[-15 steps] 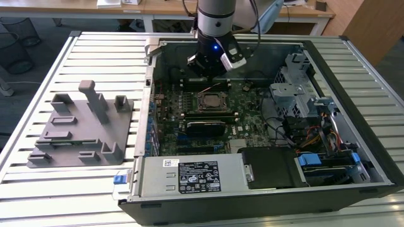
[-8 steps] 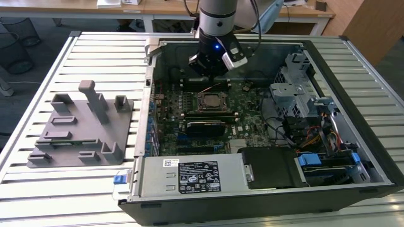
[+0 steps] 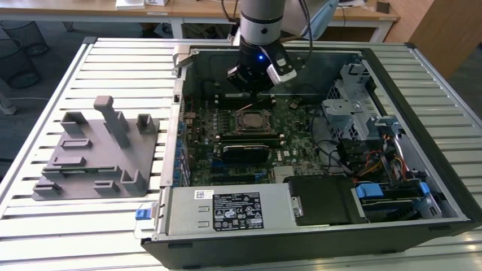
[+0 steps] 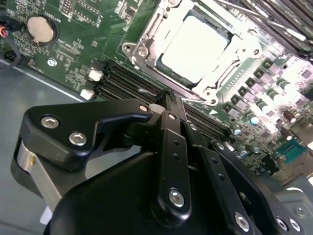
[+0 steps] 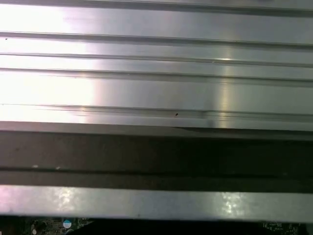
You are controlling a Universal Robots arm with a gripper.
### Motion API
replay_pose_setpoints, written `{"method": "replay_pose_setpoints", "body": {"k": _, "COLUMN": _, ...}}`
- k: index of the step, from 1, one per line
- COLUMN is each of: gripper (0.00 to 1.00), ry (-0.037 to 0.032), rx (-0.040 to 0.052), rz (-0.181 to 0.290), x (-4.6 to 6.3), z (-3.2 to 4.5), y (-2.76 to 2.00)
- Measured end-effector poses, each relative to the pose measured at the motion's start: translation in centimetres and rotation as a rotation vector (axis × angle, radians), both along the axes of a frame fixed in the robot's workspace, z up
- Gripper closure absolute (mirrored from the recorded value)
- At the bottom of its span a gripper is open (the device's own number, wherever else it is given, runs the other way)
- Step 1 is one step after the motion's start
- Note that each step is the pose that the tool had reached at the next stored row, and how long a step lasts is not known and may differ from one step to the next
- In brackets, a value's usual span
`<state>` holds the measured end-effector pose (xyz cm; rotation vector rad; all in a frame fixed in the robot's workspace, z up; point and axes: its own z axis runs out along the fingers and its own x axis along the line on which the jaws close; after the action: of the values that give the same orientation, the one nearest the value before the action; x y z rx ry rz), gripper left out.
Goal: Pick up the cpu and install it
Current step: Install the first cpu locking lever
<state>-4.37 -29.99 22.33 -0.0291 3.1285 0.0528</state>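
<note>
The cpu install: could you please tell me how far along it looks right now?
The cpu already lies inside the socket frame on the motherboard, so placing looks done. The gripper holds nothing and hangs beside the socket, above the memory slots. Whether the frame is latched cannot be told.

In the exterior view, the gripper (image 3: 256,84) hung inside the open computer case (image 3: 316,226), above the motherboard (image 3: 249,130). The socket frame (image 3: 251,119) at frame centre lay unobstructed from above. Drive cages (image 3: 354,113) and cables crowded the right; the grey fixture (image 3: 98,152) occupied the desk (image 3: 113,62) at left.
</note>
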Motion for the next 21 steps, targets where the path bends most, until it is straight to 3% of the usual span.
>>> {"method": "replay_pose_setpoints", "body": {"k": 7, "gripper": 0.89, "ry": -0.0001, "rx": 0.0001, "rz": 0.0, "x": 0.6, "z": -0.24, "y": 0.12}}
{"method": "replay_pose_setpoints", "body": {"k": 21, "gripper": 0.89, "ry": 0.0005, "rx": 0.0, "rz": 0.0, "x": 1.4, "z": -1.53, "y": 0.12}}
